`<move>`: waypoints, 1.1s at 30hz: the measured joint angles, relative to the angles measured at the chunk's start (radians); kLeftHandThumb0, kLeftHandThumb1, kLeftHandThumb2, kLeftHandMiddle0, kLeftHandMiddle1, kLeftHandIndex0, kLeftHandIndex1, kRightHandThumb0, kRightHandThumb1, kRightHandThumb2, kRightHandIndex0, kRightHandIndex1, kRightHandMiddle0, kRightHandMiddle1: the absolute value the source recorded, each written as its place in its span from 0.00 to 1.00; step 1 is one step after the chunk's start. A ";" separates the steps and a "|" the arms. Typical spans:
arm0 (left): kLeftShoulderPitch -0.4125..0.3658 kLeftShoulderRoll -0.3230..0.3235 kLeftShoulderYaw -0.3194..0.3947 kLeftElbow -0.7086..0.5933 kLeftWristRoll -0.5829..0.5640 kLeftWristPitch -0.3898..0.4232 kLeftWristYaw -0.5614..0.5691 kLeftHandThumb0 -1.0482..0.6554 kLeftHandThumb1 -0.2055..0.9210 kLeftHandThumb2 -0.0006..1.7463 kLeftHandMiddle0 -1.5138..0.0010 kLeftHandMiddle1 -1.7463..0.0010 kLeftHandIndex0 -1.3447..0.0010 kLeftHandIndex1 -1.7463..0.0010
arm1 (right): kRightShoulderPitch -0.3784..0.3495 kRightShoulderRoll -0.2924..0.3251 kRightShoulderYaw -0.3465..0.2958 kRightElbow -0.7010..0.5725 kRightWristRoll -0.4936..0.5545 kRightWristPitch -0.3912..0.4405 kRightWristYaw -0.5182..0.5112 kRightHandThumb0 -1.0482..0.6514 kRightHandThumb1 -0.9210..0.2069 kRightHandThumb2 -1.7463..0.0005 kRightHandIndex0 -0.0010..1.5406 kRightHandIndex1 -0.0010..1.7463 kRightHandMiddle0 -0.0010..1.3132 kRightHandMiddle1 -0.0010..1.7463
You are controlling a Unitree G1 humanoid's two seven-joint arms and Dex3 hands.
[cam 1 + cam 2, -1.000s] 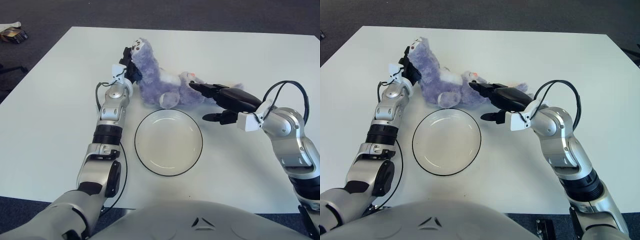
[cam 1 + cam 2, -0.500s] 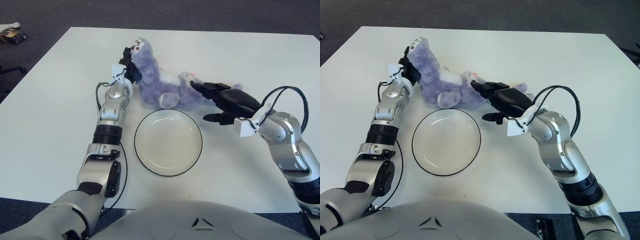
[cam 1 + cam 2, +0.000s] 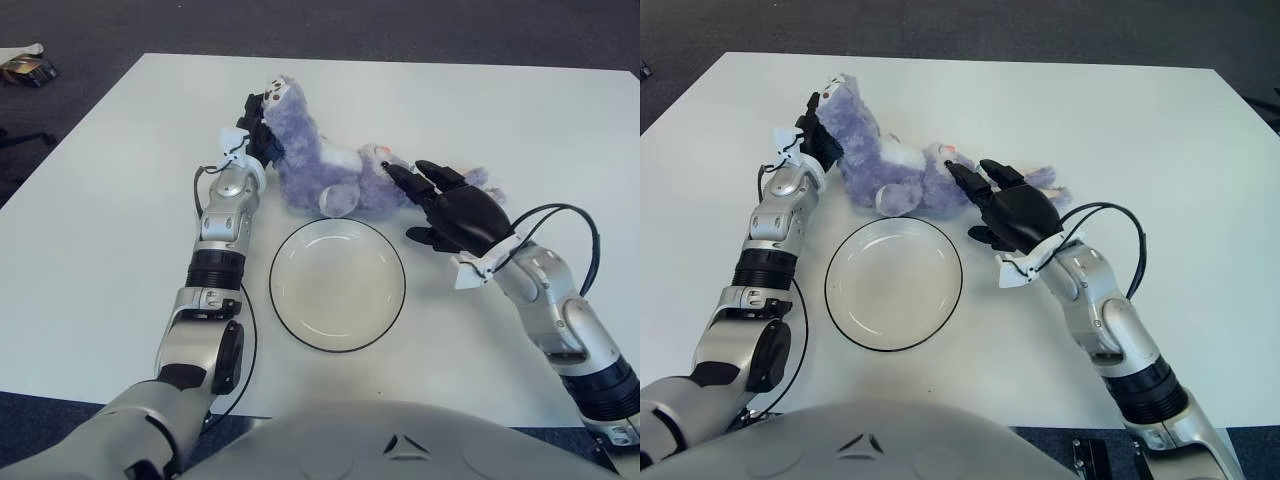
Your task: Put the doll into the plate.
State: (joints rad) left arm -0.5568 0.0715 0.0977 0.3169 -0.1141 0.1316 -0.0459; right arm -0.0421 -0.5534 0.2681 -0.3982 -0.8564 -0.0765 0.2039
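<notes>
Grasping step: left hand (image 3: 262, 135) pinches the purple plush doll (image 3: 320, 165) behind the plate; right hand (image 3: 455, 208), fingers spread, touches it; next, lift it into the plate (image 3: 337, 285).

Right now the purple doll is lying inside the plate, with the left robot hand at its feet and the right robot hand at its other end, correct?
Not quite. The doll lies on the table behind the plate, which holds nothing, as the left eye view shows. The rest stands: the left robot hand is at its feet and the right robot hand at its other end.
</notes>
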 measured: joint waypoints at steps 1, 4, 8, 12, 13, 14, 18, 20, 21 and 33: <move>0.000 -0.001 0.000 -0.002 0.000 0.000 0.000 0.40 0.97 0.33 0.83 0.17 0.88 0.02 | 0.001 0.004 0.000 0.008 -0.007 -0.007 -0.019 0.11 0.00 0.80 0.00 0.00 0.00 0.00; 0.000 -0.003 -0.002 -0.010 0.000 0.000 0.000 0.41 0.99 0.31 0.81 0.15 0.87 0.01 | 0.003 0.016 0.000 0.032 -0.040 -0.030 -0.088 0.13 0.00 0.77 0.00 0.00 0.00 0.00; 0.004 -0.003 -0.004 -0.027 0.001 0.001 0.000 0.41 1.00 0.30 0.80 0.13 0.86 0.00 | -0.003 0.046 0.008 0.102 -0.109 -0.049 -0.237 0.16 0.05 0.74 0.01 0.00 0.00 0.05; 0.006 -0.003 -0.008 -0.047 0.001 0.009 0.000 0.41 1.00 0.30 0.79 0.12 0.86 0.00 | -0.023 0.085 0.027 0.204 -0.180 -0.054 -0.399 0.18 0.15 0.70 0.02 0.00 0.00 0.15; 0.008 -0.003 -0.009 -0.053 0.001 0.012 0.000 0.41 1.00 0.30 0.79 0.12 0.86 0.00 | -0.027 0.095 0.031 0.228 -0.199 -0.052 -0.444 0.18 0.16 0.70 0.02 0.00 0.00 0.16; 0.009 -0.003 -0.010 -0.059 0.000 0.016 0.000 0.41 1.00 0.30 0.79 0.12 0.86 0.00 | -0.030 0.102 0.034 0.245 -0.213 -0.048 -0.476 0.19 0.19 0.68 0.01 0.00 0.00 0.18; 0.015 -0.003 -0.011 -0.078 0.000 0.031 0.000 0.41 1.00 0.30 0.81 0.12 0.86 0.00 | -0.046 0.124 0.048 0.306 -0.259 -0.042 -0.592 0.19 0.24 0.66 0.00 0.00 0.00 0.21; 0.016 -0.003 -0.012 -0.082 0.000 0.033 0.000 0.41 1.00 0.30 0.82 0.12 0.86 0.00 | -0.059 0.133 0.058 0.330 -0.274 -0.037 -0.627 0.18 0.26 0.66 0.00 0.00 0.00 0.20; 0.016 -0.004 -0.012 -0.083 0.000 0.033 -0.001 0.41 1.00 0.30 0.82 0.12 0.86 0.00 | -0.064 0.137 0.061 0.338 -0.277 -0.035 -0.638 0.18 0.26 0.66 0.00 0.00 0.00 0.20; 0.021 -0.008 -0.010 -0.090 -0.006 0.036 -0.005 0.41 1.00 0.30 0.82 0.14 0.86 0.00 | -0.134 0.150 0.103 0.463 -0.303 -0.025 -0.721 0.17 0.26 0.69 0.00 0.00 0.00 0.11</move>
State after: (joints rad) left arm -0.5355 0.0633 0.0873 0.2269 -0.1203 0.1673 -0.0512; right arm -0.1764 -0.4037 0.3711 0.0645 -1.1599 -0.1011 -0.5170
